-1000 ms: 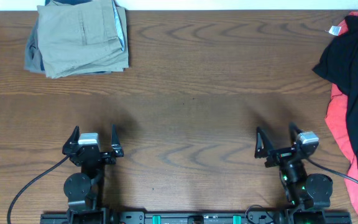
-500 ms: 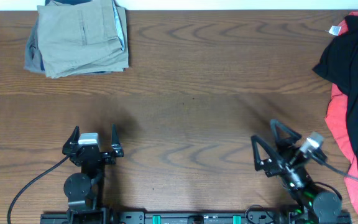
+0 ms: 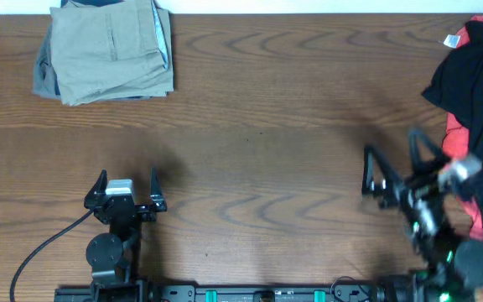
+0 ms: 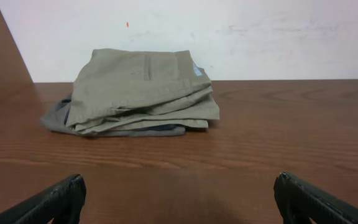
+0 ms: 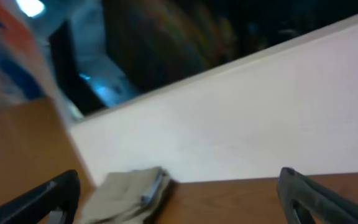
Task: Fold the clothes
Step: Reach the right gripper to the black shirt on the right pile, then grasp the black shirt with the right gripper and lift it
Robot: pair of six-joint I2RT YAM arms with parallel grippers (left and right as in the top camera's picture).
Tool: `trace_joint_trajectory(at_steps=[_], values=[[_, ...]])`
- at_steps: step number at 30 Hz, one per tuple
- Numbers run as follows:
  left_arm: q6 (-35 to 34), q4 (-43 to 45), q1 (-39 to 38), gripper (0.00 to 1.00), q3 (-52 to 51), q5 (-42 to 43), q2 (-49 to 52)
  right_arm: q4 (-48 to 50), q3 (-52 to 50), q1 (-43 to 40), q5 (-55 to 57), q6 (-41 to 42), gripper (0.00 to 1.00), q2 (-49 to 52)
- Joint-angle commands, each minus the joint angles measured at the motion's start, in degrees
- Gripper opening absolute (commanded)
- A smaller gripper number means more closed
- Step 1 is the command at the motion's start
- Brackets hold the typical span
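The clothes, a crumpled black T-shirt (image 3: 482,92) with a white neck label (image 3: 452,39), lie at the table's right edge on top of a red T-shirt (image 3: 454,159). My right gripper (image 3: 390,144) hangs open and empty just left of that pile, tilted and blurred. In the right wrist view its gripper (image 5: 179,194) points across the table at the far wall, and the clothes are out of that view. My left gripper (image 3: 127,178) rests open and empty near the front left; in its wrist view the gripper (image 4: 179,194) holds nothing.
Folded khaki trousers (image 3: 103,50) lie at the back left corner, also seen as khaki trousers (image 4: 142,90) and khaki trousers (image 5: 132,193). A white wall (image 4: 229,37) runs behind the wooden table (image 3: 258,126).
My right arm has swung right and away from the front edge toward the clothes pile, tilting as it goes, jaws still open. The left arm has not moved.
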Motion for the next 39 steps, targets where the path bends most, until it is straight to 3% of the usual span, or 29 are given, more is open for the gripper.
trace_joint_trajectory(at_steps=[1, 11, 14, 19, 25, 30, 39], values=[[0.8, -2.0, 0.2, 0.98, -0.9, 0.4, -0.4, -6.3, 11.1, 0.0, 6.1, -12.3, 0.99, 12.5], [0.8, -2.0, 0.2, 0.98, -0.9, 0.4, -0.4, -39.5, 54.4, -1.3, 34.4, -27.5, 0.99, 53.8], [0.8, -2.0, 0.2, 0.98, -0.9, 0.4, -0.4, -49.2, 67.0, -4.1, 42.4, -28.6, 0.99, 65.4], [0.8, -2.0, 0.2, 0.98, -0.9, 0.4, -0.4, -59.1, 78.3, -7.0, 53.2, -29.6, 0.99, 76.3], [0.8, -2.0, 0.2, 0.98, -0.9, 0.4, -0.4, -55.0, 78.5, -11.9, 52.8, -38.0, 0.99, 82.0], [0.8, -2.0, 0.2, 0.98, -0.9, 0.4, -0.4, -55.2, 78.5, -18.7, 50.6, -38.8, 0.99, 86.8], [0.8, -2.0, 0.2, 0.98, -0.9, 0.4, -0.4, -57.7, 78.5, -31.1, 20.7, -38.7, 0.93, 94.6]])
